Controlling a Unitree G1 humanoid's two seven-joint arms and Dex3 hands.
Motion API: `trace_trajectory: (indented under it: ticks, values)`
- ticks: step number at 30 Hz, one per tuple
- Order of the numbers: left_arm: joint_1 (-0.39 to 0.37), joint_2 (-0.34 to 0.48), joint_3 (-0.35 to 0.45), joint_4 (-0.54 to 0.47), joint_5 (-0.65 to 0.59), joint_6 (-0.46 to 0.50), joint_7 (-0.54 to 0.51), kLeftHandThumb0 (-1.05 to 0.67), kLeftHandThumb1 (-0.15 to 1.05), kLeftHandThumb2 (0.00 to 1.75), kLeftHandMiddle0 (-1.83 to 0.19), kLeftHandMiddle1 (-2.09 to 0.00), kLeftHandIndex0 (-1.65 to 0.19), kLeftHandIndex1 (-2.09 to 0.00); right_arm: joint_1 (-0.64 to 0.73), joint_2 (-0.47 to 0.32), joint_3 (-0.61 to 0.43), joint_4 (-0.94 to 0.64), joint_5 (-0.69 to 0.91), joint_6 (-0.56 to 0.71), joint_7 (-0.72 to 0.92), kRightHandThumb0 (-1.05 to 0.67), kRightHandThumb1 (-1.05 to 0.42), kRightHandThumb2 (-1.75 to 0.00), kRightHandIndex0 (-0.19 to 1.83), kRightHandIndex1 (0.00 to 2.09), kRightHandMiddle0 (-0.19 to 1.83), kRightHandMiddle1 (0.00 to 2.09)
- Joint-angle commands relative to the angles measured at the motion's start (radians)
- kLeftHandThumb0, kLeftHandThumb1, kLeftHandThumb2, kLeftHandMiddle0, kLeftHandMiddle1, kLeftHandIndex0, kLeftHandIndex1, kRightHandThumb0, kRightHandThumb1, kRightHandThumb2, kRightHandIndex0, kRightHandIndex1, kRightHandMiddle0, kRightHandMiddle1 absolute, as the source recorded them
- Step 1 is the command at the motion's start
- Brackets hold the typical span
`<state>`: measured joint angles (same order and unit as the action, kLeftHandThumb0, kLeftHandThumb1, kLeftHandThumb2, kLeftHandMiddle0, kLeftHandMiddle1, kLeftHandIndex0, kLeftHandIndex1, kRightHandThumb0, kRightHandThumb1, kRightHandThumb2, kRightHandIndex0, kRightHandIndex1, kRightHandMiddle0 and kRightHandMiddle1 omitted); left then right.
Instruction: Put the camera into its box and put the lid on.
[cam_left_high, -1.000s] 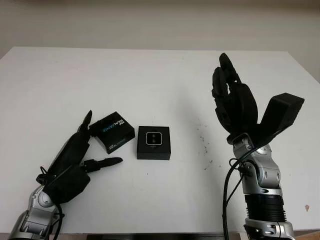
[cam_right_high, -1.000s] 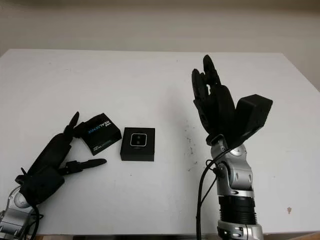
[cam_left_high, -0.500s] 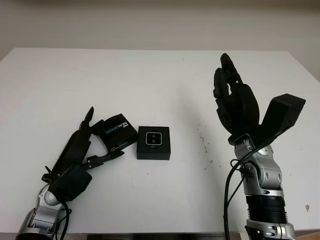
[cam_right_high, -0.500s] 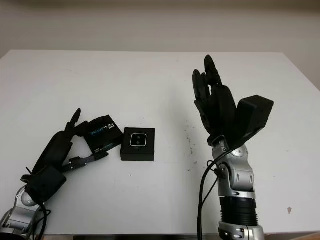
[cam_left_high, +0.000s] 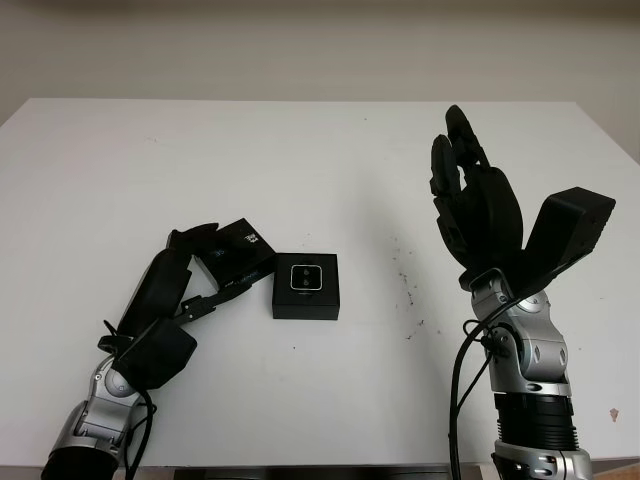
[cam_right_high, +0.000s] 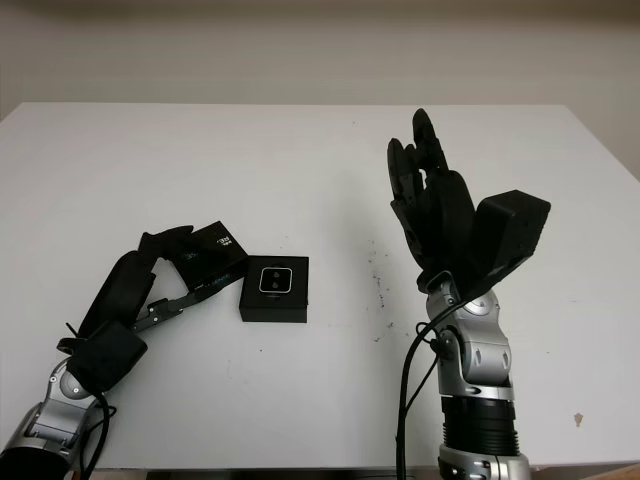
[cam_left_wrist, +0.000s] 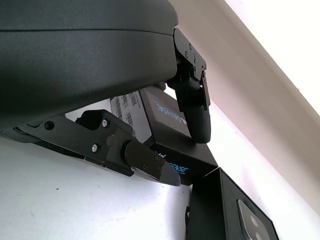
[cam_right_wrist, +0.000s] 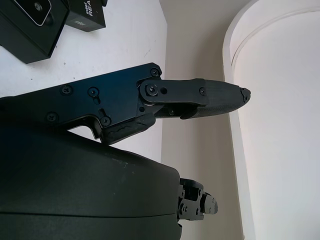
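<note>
The black box (cam_left_high: 305, 286) sits on the white table (cam_left_high: 320, 150) with the camera (cam_left_high: 305, 278) lying in it, lens side up. Just to its left is the black lid (cam_left_high: 243, 252) with blue lettering, tilted. My left hand (cam_left_high: 213, 268) is shut on the lid, fingers (cam_left_wrist: 197, 115) curled over its far side and the thumb along its near edge. Whether the lid is off the table I cannot tell. My right hand (cam_left_high: 470, 190) is held up over the table's right side, open and well away from the box.
Small dark specks (cam_left_high: 408, 285) mark the table right of the box. The table's front edge runs close to both forearms. The box (cam_right_wrist: 30, 25) and lid (cam_right_wrist: 87, 15) appear far off in the right wrist view.
My left hand has moved up to the lid and its fingers have curled around it; the lid has turned and shifted slightly toward the box. The right hand has hardly moved.
</note>
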<state>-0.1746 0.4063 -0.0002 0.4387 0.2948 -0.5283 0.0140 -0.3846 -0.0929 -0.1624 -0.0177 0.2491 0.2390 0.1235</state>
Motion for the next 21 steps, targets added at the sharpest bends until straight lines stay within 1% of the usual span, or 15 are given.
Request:
trace_trajectory:
  ticks: [1,6,10,12,14,17,18,21]
  values:
    - [0.023,0.018,-0.013,-0.005,-0.007,0.014,-0.037,-0.09,0.94,0.04,-0.39,-1.2,-0.39,-1.23,0.003,-0.006,0.001,-0.015,-0.002,0.004,-0.004,-0.66,-1.05,-0.39,-0.12,0.07,-0.03,0.07]
    - [0.043,0.042,0.004,-0.082,-0.061,0.078,-0.122,-0.08,0.95,0.05,-0.4,-1.19,-0.38,-1.23,0.0,-0.008,0.005,-0.005,-0.007,-0.004,-0.002,-0.66,-1.05,-0.39,-0.12,0.06,-0.02,0.07]
    - [0.045,0.059,0.038,-0.137,-0.088,0.121,-0.139,-0.09,0.95,0.05,-0.4,-1.2,-0.38,-1.23,0.001,-0.002,0.003,0.005,-0.001,-0.012,0.005,-0.66,-1.05,-0.37,-0.12,0.06,-0.01,0.07]
    - [0.043,0.065,0.055,-0.156,-0.092,0.132,-0.133,-0.11,0.95,0.05,-0.39,-1.21,-0.37,-1.22,0.002,0.0,0.002,0.005,-0.001,-0.011,0.003,-0.66,-1.05,-0.37,-0.11,0.07,0.0,0.08]
    - [0.034,0.059,0.082,-0.18,-0.095,0.145,-0.101,-0.11,0.94,0.05,-0.39,-1.22,-0.37,-1.22,0.001,0.003,0.001,0.005,0.002,-0.006,-0.001,-0.65,-1.05,-0.37,-0.1,0.07,0.01,0.08]
    - [0.016,0.045,0.122,-0.211,-0.114,0.135,-0.051,-0.1,0.94,0.05,-0.38,-1.23,-0.37,-1.23,0.003,0.003,0.003,0.003,0.0,-0.004,-0.002,-0.65,-1.05,-0.38,-0.1,0.07,0.01,0.08]
    - [0.005,0.04,0.14,-0.232,-0.127,0.128,-0.033,-0.11,0.94,0.05,-0.37,-1.24,-0.37,-1.23,0.004,0.003,0.004,0.002,-0.002,-0.004,-0.004,-0.65,-1.05,-0.38,-0.1,0.07,0.01,0.08]
    - [-0.011,0.019,0.183,-0.326,-0.185,0.166,-0.011,-0.11,0.94,0.05,-0.34,-1.28,-0.35,-1.27,0.006,0.007,0.005,0.001,-0.003,-0.004,-0.011,-0.65,-1.05,-0.37,-0.09,0.07,0.02,0.08]
